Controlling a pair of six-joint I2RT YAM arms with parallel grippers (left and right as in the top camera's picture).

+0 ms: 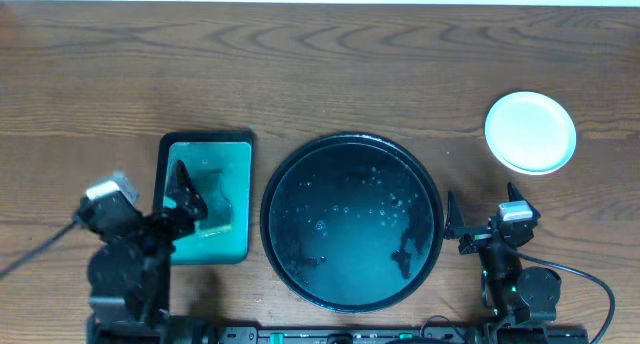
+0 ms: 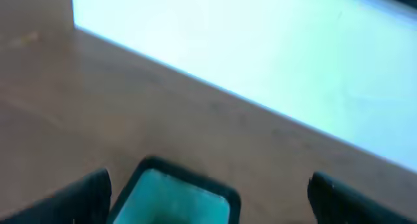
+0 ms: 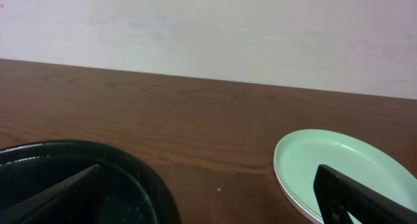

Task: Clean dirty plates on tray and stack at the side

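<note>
Arguably, with both arms' jaws spread and empty, the left arm [image 1: 130, 254] hung high enough above the sponge tray [image 1: 235, 169] to clear its rim on retreating.

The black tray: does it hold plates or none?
None. The tray holds only droplets; the plates sit stacked at the right.

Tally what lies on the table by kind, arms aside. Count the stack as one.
Trays: 2 (black tray, teal tray)
sponge: 1
plate stack: 1, number of plates within unclear
Total: 4
</note>
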